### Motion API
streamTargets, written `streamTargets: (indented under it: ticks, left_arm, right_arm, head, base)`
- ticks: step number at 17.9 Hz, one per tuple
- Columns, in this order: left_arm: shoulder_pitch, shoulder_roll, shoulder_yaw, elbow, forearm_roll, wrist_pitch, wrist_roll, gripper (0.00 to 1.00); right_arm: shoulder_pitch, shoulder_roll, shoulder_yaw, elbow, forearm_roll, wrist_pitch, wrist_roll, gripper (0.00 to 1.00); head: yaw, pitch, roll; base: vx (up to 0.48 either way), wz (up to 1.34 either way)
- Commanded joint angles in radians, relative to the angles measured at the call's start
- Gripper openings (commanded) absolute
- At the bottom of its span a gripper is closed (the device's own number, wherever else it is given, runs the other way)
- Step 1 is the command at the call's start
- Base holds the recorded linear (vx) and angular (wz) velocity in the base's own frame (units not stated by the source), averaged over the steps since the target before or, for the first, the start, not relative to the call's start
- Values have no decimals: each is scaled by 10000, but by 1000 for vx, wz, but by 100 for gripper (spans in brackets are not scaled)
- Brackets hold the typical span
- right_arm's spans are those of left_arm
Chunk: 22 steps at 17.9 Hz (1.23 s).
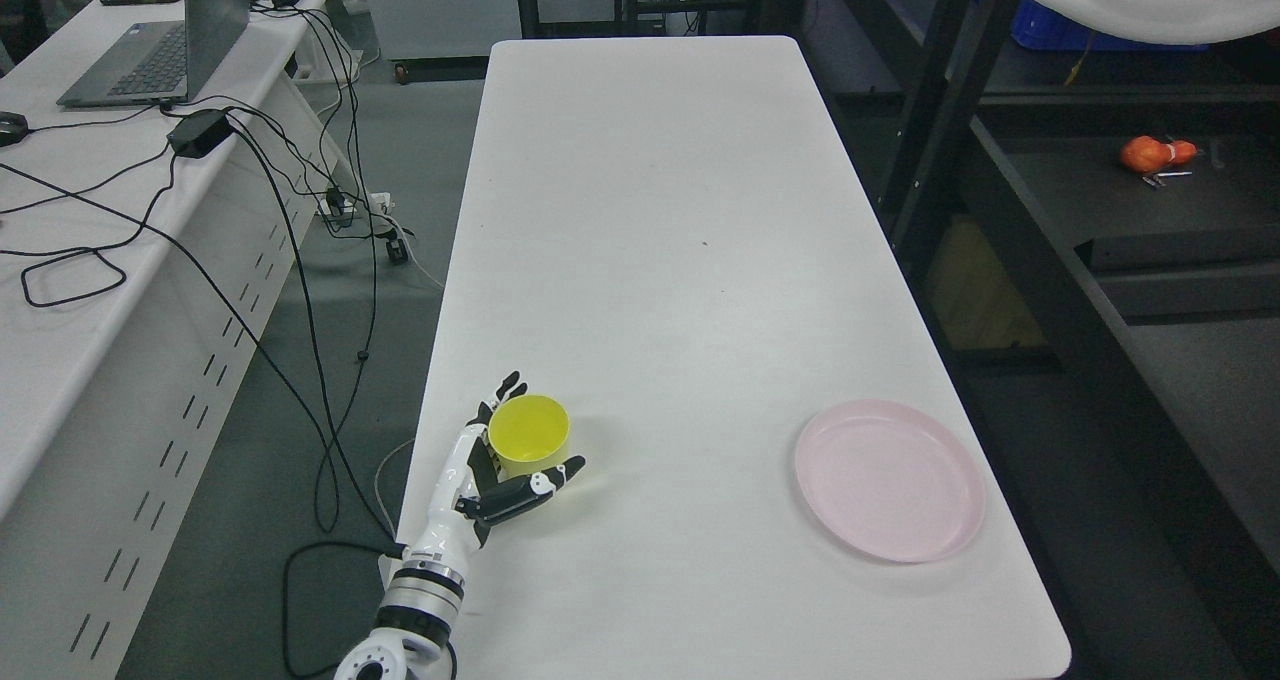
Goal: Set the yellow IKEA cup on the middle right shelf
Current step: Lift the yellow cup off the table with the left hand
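Yellow plastic marks the task's thing: the yellow cup (529,434) stands upright, mouth up, on the white table (660,210) near its front left corner. Only the head view is given, and it looks down on the scene from above.

The left hand (505,465) comes in from the lower left and is open around the cup. Its fingers (505,388) reach out, still open, along the far-left side of the wall while the thumb (545,485) reaches round the near side, so the cup sits between them. That opposed placing looks chosen to clamp the round wall from two sides and keep the open mouth level for carrying. Whether the pads already touch cannot be told from above. The cup's base seems to rest on the table, so the lift is judged not yet made.

A pink plate (889,480) lies well apart on the right side of the table, clear of any path the cup needs. The dark shelf unit (1100,210) stands beyond the table's right edge, with an orange object (1150,152) on one of its boards; which board counts as the middle right one cannot be settled here. The cup would have to cross the table to reach it.

The right arm does not show.
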State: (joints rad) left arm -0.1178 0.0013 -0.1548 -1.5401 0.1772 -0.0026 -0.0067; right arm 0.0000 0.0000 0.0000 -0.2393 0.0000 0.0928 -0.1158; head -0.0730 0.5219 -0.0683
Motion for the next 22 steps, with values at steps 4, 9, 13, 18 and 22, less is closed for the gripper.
streamTargets:
  ticks: [4, 9, 13, 18, 22]
  left_arm:
    - [27, 161, -109, 506, 38, -81, -25, 68]
    - [150, 161, 397, 491, 466, -1842, 21, 4]
    - [318, 161, 857, -502, 652, -2076, 21, 0]
    - [702, 161, 980, -1840, 728, -2489, 6, 0]
    - [733, 161, 996, -2009, 728, -2842, 6, 0]
  right_arm:
    - [138, -175, 169, 0, -245, 8, -8, 99]
    - [138, -175, 169, 0, -245, 8, -8, 99]
    - [138, -175, 169, 0, -245, 8, -8, 99]
    - [138, -175, 169, 0, -245, 8, -8, 99]
    - [138, -175, 169, 0, -245, 8, -8, 99]
  head:
    - [0, 0, 0]
    - [0, 0, 0]
    - [0, 0, 0]
    - [0, 0, 0]
    - [0, 0, 0]
  base:
    - [0, 0]
    - [0, 0]
    - [0, 0]
    - [-9, 2]
    - [-90, 16]
